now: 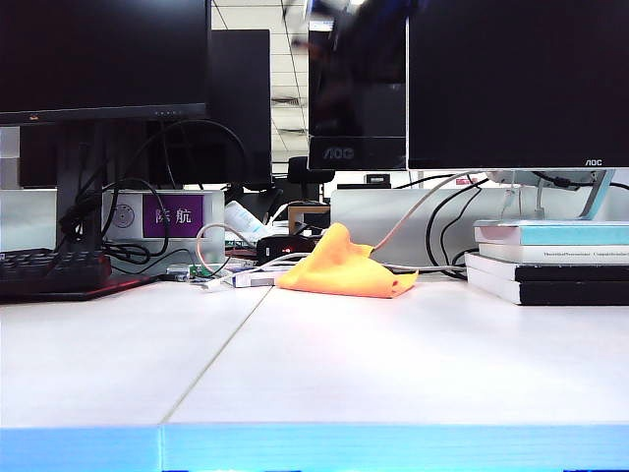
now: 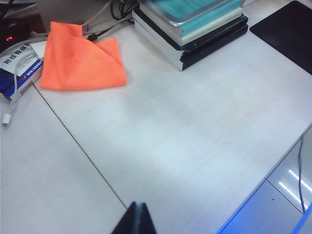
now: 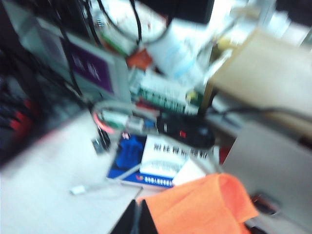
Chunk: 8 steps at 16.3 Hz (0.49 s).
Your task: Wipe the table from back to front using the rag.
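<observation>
From the exterior camera I see the rag point(image 1: 344, 265) lying at the back of the tabletop point(image 1: 393, 364), bunched up into a peak, just right of the thin seam line point(image 1: 221, 354) that runs from front to back. A stack of books point(image 1: 550, 261) sits to its right, apart from it, and a black keyboard point(image 1: 54, 270) sits well off to the left. Monitors point(image 1: 511, 84) stand behind, with cables point(image 1: 442, 211) hanging down to the clutter at the back edge. Only my right arm shows in this view, as a dark blur at the top.

My left hand point(image 2: 137, 217) hangs above the bare tabletop, well away from the rag. Its two dark fingertips point(image 2: 132, 220) meet in a point with no gap between them, so I read it as closed and holding nothing. Through this wrist camera the rag lies folded beside a blue and white box point(image 2: 17, 66), with a white cable plug point(image 2: 7, 118) near it, and the books close by.

My right hand point(image 3: 137, 219) is high above the table: the right wrist picture is blurred, but the dark fingers point(image 3: 127, 222) sit pressed together well clear of the orange cloth. No fabric is pinched between them. The blue and white box and a black power strip point(image 3: 187, 132) lie just beyond.
</observation>
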Tool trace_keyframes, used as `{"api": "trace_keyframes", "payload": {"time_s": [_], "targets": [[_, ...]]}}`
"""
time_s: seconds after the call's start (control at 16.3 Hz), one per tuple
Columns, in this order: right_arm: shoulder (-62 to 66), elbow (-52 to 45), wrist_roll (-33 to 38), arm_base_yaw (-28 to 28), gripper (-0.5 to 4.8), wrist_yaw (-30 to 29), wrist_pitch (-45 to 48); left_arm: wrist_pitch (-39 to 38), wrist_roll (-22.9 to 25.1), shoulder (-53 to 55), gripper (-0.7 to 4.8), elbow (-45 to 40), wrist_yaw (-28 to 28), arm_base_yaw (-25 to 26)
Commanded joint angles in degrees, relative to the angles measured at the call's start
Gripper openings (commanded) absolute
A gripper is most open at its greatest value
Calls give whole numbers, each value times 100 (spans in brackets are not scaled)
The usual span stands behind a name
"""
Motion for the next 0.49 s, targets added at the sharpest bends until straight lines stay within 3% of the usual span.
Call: {"api": "trace_keyframes", "payload": {"time_s": [0.06, 0.49], "targets": [[-555, 35, 4, 7, 0, -33, -315, 76, 22, -96, -5, 72, 33, -7], [-2022, 35, -164, 107, 0, -354, -1891, 116, 109, -831, -5, 1034, -35, -11]]}}
